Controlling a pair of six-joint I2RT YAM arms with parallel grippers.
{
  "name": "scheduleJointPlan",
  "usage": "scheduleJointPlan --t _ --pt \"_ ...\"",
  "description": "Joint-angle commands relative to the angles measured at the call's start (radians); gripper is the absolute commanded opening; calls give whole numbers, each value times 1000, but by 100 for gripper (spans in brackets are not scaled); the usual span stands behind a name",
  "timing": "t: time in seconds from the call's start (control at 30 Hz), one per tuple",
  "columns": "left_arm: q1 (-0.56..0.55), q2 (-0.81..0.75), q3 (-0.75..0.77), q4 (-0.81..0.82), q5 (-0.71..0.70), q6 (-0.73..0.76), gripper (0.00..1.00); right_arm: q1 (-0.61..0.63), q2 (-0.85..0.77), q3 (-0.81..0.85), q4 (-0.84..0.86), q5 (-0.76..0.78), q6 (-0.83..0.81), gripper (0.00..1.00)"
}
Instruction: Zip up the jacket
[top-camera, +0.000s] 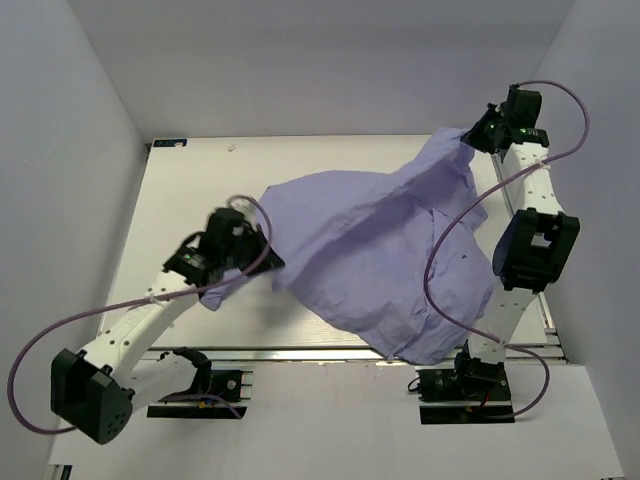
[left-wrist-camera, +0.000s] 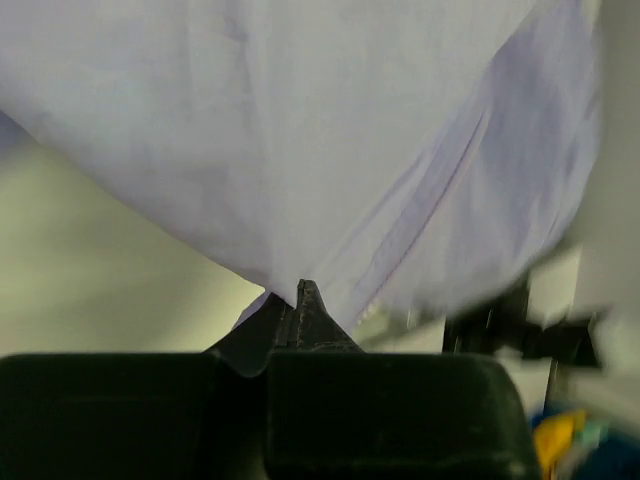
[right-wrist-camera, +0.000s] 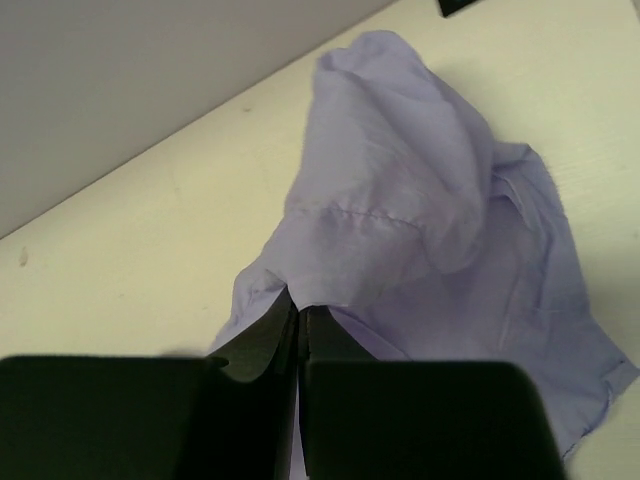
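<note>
The lavender jacket (top-camera: 380, 260) hangs stretched between both arms above the white table, its lower folds draping to the near right edge. My left gripper (top-camera: 262, 262) is shut on the jacket's left edge; in the left wrist view the fabric (left-wrist-camera: 300, 140) rises from the pinched fingertips (left-wrist-camera: 297, 293), with a seam or zipper line running diagonally. My right gripper (top-camera: 472, 135) is shut on a far corner of the jacket at the back right; in the right wrist view the cloth (right-wrist-camera: 400, 220) bunches out from the closed tips (right-wrist-camera: 301, 308) down onto the table.
The white table (top-camera: 200, 190) is bounded by grey walls at the back and both sides. A small speck (top-camera: 231, 148) lies near the back edge. Purple cables loop beside each arm. The arm bases sit at the near edge.
</note>
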Motion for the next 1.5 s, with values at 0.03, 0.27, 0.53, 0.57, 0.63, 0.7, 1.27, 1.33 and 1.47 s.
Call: scheduleJointPlan --t 0.03,0.27,0.53,0.57,0.63,0.7,1.27,1.33,1.47 --pt "-232 8 -142 19 82 -77 0 -16 108 75 -34 24 -18 0" --pt "-397 149 -42 -52 61 -42 98 -16 59 8 -110 52 -101 61" --pt "-390 264 253 -61 -154 55 98 -11 -326 -444 -120 205 -87 89" --pt "-383 292 282 -52 -157 64 98 -11 -358 -492 -129 207 -80 89" --pt "-362 385 356 -5 -145 91 98 -2 -435 -637 -133 188 -72 89" --pt "-321 494 408 26 -133 107 98 18 -493 -727 -113 187 -72 89" --pt "95 982 473 233 105 138 98 473 -143 -686 -31 262 -24 89" --pt "126 1008 489 250 108 147 98 509 -75 -571 -33 257 -11 89" --pt "207 1090 621 224 82 171 98 532 95 -381 -44 198 22 89"
